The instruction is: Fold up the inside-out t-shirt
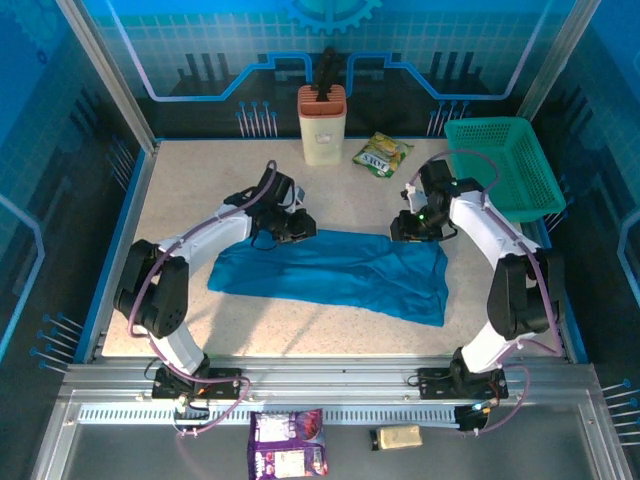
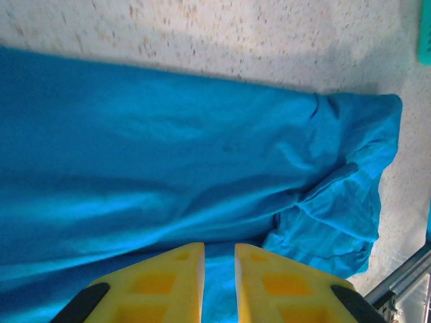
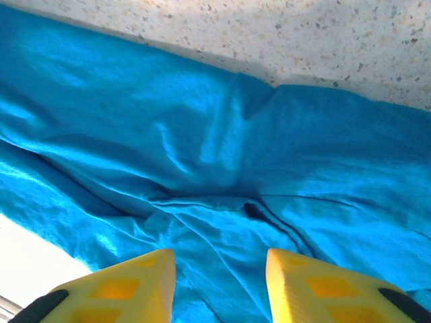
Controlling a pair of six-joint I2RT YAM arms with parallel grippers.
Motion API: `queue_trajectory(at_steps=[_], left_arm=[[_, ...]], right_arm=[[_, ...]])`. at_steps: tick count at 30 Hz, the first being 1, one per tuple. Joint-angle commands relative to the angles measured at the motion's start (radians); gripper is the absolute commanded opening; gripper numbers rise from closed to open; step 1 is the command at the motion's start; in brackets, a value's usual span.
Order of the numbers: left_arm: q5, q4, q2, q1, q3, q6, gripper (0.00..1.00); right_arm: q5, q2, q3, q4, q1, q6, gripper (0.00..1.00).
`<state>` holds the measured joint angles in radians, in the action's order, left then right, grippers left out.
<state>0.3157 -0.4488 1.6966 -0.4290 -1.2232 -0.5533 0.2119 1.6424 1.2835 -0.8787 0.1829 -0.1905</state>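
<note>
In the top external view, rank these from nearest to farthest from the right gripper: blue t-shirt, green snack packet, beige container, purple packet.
From the right gripper:
1. blue t-shirt, right at its fingertips, mid-table.
2. green snack packet, farther back on the table.
3. beige container, back centre, left of the green packet.
4. purple packet, on the near ledge past the arm bases.

**Odds and ends around the speckled counter**

On the counter (image 1: 200, 190), upper centre, a cream tub (image 1: 322, 125) with an orange top stands upright. Just right of it lies a green-yellow snack packet (image 1: 382, 154). A teal mesh basket (image 1: 485, 122) sits upper right. Bottom centre, off the counter, lie a purple packet (image 1: 287, 443) and a small tan packet (image 1: 397, 436).
</note>
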Motion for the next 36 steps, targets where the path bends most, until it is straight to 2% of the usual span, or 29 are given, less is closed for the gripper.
queue_trajectory(at_steps=[1,9,16,19,24,25,31,36], left_arm=[[0.010,0.036,-0.012,-0.013,0.025,-0.040,0.20],[0.021,0.045,0.086,-0.025,0.008,-0.049,0.20],[0.020,0.041,0.121,-0.032,-0.006,-0.037,0.20],[0.026,0.047,0.130,-0.031,-0.006,-0.037,0.20],[0.041,0.052,0.136,-0.031,-0.008,-0.035,0.20],[0.043,0.052,0.135,-0.031,-0.011,-0.033,0.20],[0.062,0.047,0.133,-0.036,-0.028,-0.024,0.20],[0.074,0.011,0.168,-0.037,-0.065,0.019,0.20]], right_arm=[[-0.012,0.023,0.005,-0.022,0.000,0.022,0.38],[-0.048,0.115,-0.019,0.030,0.031,0.010,0.38],[-0.039,0.174,-0.016,0.052,0.055,0.000,0.32],[-0.036,0.182,-0.022,0.052,0.065,-0.008,0.25],[-0.051,0.139,-0.040,0.028,0.100,-0.035,0.02],[-0.056,0.124,-0.044,0.014,0.109,-0.046,0.00],[-0.085,0.003,-0.098,-0.049,0.196,-0.147,0.00],[-0.082,-0.038,-0.135,-0.093,0.279,-0.232,0.00]])
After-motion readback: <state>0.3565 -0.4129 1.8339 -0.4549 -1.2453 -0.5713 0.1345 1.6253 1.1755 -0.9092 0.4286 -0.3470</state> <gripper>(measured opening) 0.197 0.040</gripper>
